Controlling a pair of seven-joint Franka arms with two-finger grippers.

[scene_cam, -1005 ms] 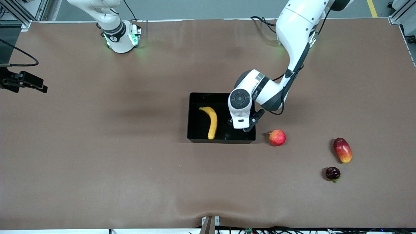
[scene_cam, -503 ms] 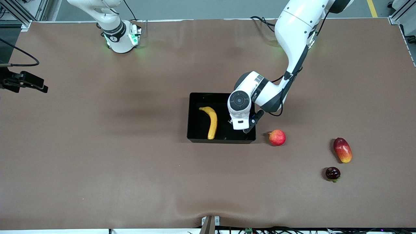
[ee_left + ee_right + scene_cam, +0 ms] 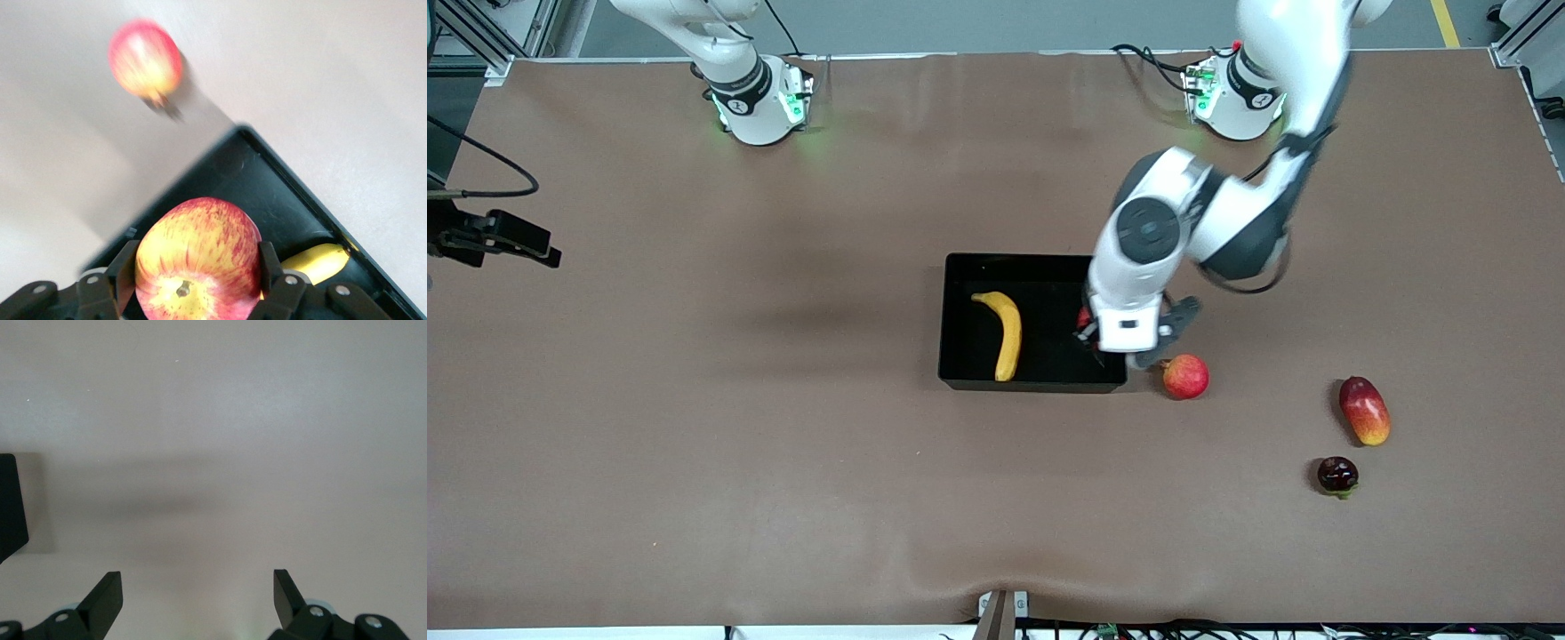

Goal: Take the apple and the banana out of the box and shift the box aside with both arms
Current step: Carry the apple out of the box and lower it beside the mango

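The black box (image 3: 1032, 385) sits mid-table with the yellow banana (image 3: 1007, 333) lying inside. My left gripper (image 3: 1096, 340) hangs over the box's end toward the left arm. In the left wrist view the gripper (image 3: 197, 252) is shut on the red apple with yellow streaks (image 3: 198, 260), held above the box corner (image 3: 267, 180), with the banana's end (image 3: 320, 261) beside it. Only a red sliver of the apple (image 3: 1084, 317) shows in the front view. My right gripper (image 3: 197, 587) is open and empty over bare table, seen in the front view (image 3: 516, 238) at the right arm's end.
A pinkish-red round fruit with a nub (image 3: 1185, 376) lies just outside the box toward the left arm's end; it also shows in the left wrist view (image 3: 145, 59). A red-and-yellow mango (image 3: 1364, 410) and a small dark fruit (image 3: 1337, 475) lie farther that way.
My left hand has risen and swung toward the left arm's end of the box. The right gripper has drifted slightly. The fruits on the table have not moved.
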